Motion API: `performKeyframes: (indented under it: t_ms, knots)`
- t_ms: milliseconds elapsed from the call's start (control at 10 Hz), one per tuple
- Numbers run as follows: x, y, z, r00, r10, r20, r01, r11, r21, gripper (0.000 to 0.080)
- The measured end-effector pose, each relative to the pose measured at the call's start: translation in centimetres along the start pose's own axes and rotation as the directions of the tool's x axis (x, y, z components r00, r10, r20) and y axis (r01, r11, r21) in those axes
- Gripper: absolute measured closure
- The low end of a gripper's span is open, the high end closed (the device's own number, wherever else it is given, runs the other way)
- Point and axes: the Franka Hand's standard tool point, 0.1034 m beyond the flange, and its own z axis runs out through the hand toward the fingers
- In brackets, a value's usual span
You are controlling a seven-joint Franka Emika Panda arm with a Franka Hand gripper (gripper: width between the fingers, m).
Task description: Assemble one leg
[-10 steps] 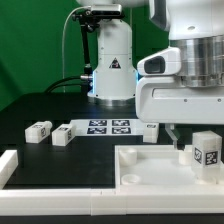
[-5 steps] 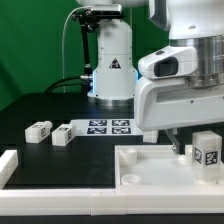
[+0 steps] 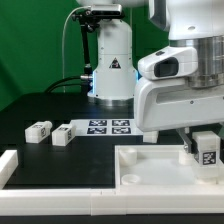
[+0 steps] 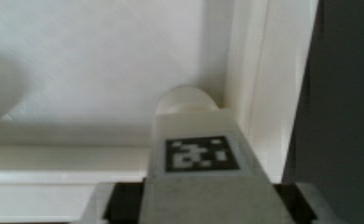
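The leg point(image 3: 208, 149), a stubby white block with a black-and-white tag, stands over the right part of the big white tabletop panel point(image 3: 160, 168). My gripper point(image 3: 205, 140) is down around the leg, with a dark finger point(image 3: 190, 146) against its side. In the wrist view the leg point(image 4: 200, 150) fills the middle and runs down between both fingers, with the dark pads point(image 4: 133, 202) tight on its sides. The panel's raised edge point(image 4: 250, 70) lies just past the leg. The leg's lower end is hidden.
Two loose legs point(image 3: 40, 128) point(image 3: 63, 134) lie at the exterior view's left. Another leg point(image 3: 150, 132) peeks out behind the arm. The marker board point(image 3: 110, 126) lies at mid-table. A white rail point(image 3: 10, 165) borders the front left. The arm's base point(image 3: 110, 65) stands behind.
My gripper has moved toward the exterior view's right and a little down, from beside the leg to around it. The leg has stayed almost in place.
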Motion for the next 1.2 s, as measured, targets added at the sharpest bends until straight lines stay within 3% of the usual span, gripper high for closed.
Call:
performKeyframes:
  t_ms: [200, 300, 500, 600, 900, 1200]
  knots:
    - [0.02, -0.06, 0.05, 0.970, 0.245, -0.008, -0.245, 0.970, 0.007, 0.0511]
    - [-0.07, -0.13, 0.07, 0.898, 0.439, -0.023, -0.439, 0.898, 0.012, 0.0511]
    - [-0.09, -0.21, 0.12, 0.762, 0.647, -0.025, -0.647, 0.762, 0.011, 0.0511]
    - [-0.05, -0.24, 0.15, 0.646, 0.763, -0.026, -0.763, 0.646, 0.013, 0.0511]
    - [-0.03, -0.31, 0.21, 0.356, 0.934, -0.020, -0.934, 0.357, 0.019, 0.0509]
    - [-0.02, -0.39, 0.26, 0.146, 0.989, -0.008, -0.989, 0.146, 0.026, 0.0509]
